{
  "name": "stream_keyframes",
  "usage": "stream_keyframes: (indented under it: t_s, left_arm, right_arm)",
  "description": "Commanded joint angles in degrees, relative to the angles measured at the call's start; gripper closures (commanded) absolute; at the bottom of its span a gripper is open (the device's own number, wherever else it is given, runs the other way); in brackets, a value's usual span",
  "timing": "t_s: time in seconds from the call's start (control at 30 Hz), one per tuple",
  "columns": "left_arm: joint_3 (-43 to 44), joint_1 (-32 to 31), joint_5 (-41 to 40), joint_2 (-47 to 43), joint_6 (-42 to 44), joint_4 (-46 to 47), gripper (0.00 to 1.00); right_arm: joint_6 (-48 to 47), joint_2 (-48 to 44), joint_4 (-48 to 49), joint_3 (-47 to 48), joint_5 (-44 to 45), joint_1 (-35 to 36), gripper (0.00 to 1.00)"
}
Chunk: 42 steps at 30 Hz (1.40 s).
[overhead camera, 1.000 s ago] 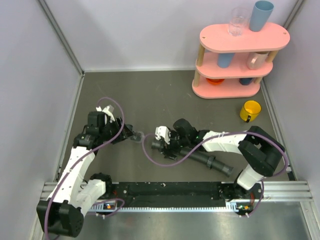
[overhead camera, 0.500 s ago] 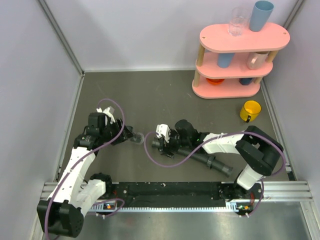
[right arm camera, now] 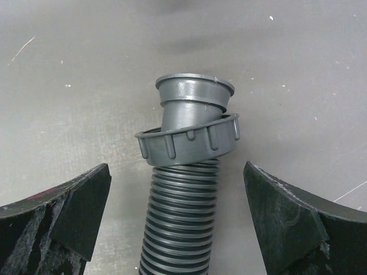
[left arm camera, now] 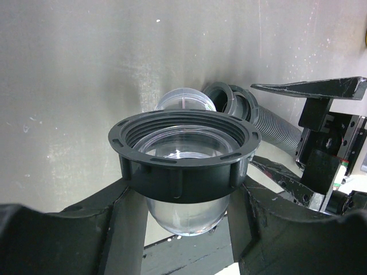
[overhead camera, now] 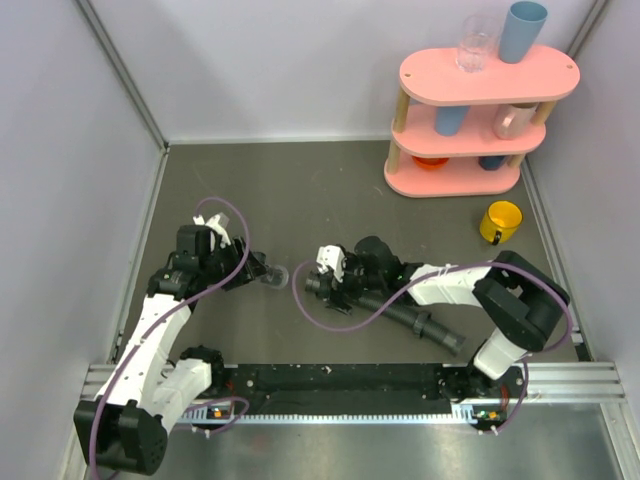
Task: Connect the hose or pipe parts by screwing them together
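Hose (overhead camera: 420,322) lies flat on the table (overhead camera: 300,190), running from the near right side to its grey ring nut (right arm camera: 188,140) end, mid-table. R gripper (right arm camera: 175,172) has just opened wide, one jaw each side of the hose, gripping nothing. So the hose is loose now, prob. for a new grab. L gripper (left arm camera: 182,189) is tight on the clear cup (left arm camera: 180,220) w/ black threaded ring (left arm camera: 172,175), near the hose end but apart. Not screwed yet.

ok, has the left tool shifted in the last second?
No. The left tool, shut on the clear cup, sits at the same spot relative to the base rail in the top view.
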Motion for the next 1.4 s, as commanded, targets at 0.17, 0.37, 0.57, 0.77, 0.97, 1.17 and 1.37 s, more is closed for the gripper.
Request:
stream_keyframes:
  t_s: [0.17,0.37,0.57,0.77,0.97,1.17,1.37]
  left_arm:
    - [0.24,0.35,1.07,-0.08,0.42,2.48,1.00]
    - [-0.02,0.35,1.16,-0.16,0.33,2.74,1.00]
    - [-0.11,0.35,1.42,-0.16,0.25,2.92,1.00]
    - [-0.37,0.44,2.13,0.63,-0.02,3.45,1.00]
    - [-0.37,0.44,2.13,1.33,0.25,3.71,1.00]
    - [-0.28,0.44,2.04,2.03,0.42,4.15,1.00]
    - [-0.63,0.44,2.65,2.74,0.25,4.59,1.00]
  right_arm:
    - [-2.20,-2.01,1.11,0.60,-5.39,-1.17,0.05]
    - [-4.31,0.45,-0.90,2.97,-6.46,-1.79,0.06]
    - [-5.02,1.25,1.11,3.50,-6.19,-1.79,0.05]
    - [-5.90,3.88,-1.08,6.31,-6.63,-1.79,0.06]
    - [-6.42,4.76,-1.96,7.63,-6.54,-1.79,0.10]
    - [-6.87,5.99,-3.72,9.12,-7.24,-1.79,0.19]
    - [-6.86,6.52,-3.63,9.65,-7.68,-1.79,0.41]
